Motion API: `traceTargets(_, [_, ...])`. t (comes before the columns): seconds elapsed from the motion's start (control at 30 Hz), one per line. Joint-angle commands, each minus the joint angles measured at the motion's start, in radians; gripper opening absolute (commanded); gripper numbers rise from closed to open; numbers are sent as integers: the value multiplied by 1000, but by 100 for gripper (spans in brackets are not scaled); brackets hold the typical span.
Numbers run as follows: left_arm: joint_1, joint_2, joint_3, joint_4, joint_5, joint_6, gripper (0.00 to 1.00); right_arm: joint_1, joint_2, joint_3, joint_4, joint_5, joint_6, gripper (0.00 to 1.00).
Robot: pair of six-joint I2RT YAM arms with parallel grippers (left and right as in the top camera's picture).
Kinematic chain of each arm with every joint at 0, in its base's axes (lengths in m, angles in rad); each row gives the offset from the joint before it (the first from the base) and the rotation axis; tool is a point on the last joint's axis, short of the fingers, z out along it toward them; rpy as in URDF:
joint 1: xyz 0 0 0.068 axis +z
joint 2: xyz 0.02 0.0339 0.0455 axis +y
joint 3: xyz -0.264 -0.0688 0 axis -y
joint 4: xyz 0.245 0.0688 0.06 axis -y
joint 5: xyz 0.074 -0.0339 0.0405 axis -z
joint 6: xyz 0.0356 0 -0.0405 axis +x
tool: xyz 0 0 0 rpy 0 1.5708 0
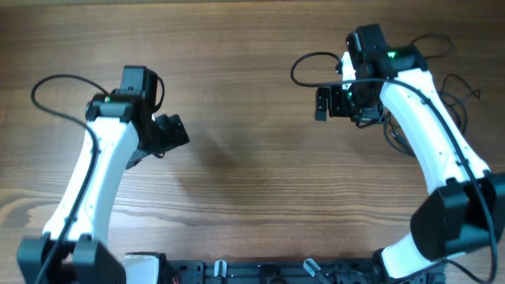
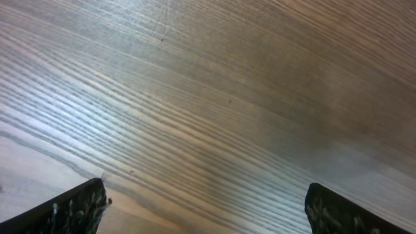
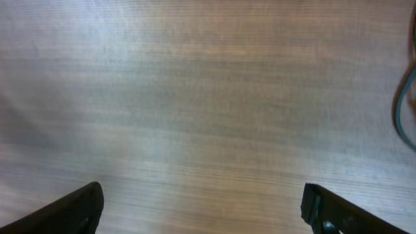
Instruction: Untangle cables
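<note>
fingertips (image 2: 71,208) of the left hand (image 1: 170,131) are seen wide apart over bare table (image 1: 252,181), with nothing held. the right hand (image 1: 325,102) is likewise spread wide and empty. the cables (image 1: 464,93) are found near the table's right edge, beyond the right arm, as thin loose loops, partly hidden by it and close beside the right hand. whether they are separated cannot be told. no wire is gripped, so the untangling is judged not shown as done.
</note>
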Motion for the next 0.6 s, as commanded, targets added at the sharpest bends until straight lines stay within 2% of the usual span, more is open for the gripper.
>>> traceTargets(0.0, [-5, -203, -169, 117, -13, -10, 100, -2, -173, -164, 112, 26, 50, 100])
traceTargets(0.13, [-5, -514, -425, 315, 3, -3, 100, -2, -481, -408, 301, 82, 50, 100])
traceTargets(0.2, [-5, -651, -498, 330, 9, -14, 100, -2, -663, -483, 358, 160, 58, 100])
traceTargets(0.3, [-5, -771, -514, 306, 9, -13, 100, -2, -863, -510, 370, 237, 57, 100])
traceTargets(0.4, [-5, -798, -514, 306, 9, -13, 100, -2, -943, -510, 369, 238, 56, 100])
traceTargets(0.57, [-5, -796, -514, 305, 9, -13, 100, -2, -928, -510, 369, 238, 56, 100])
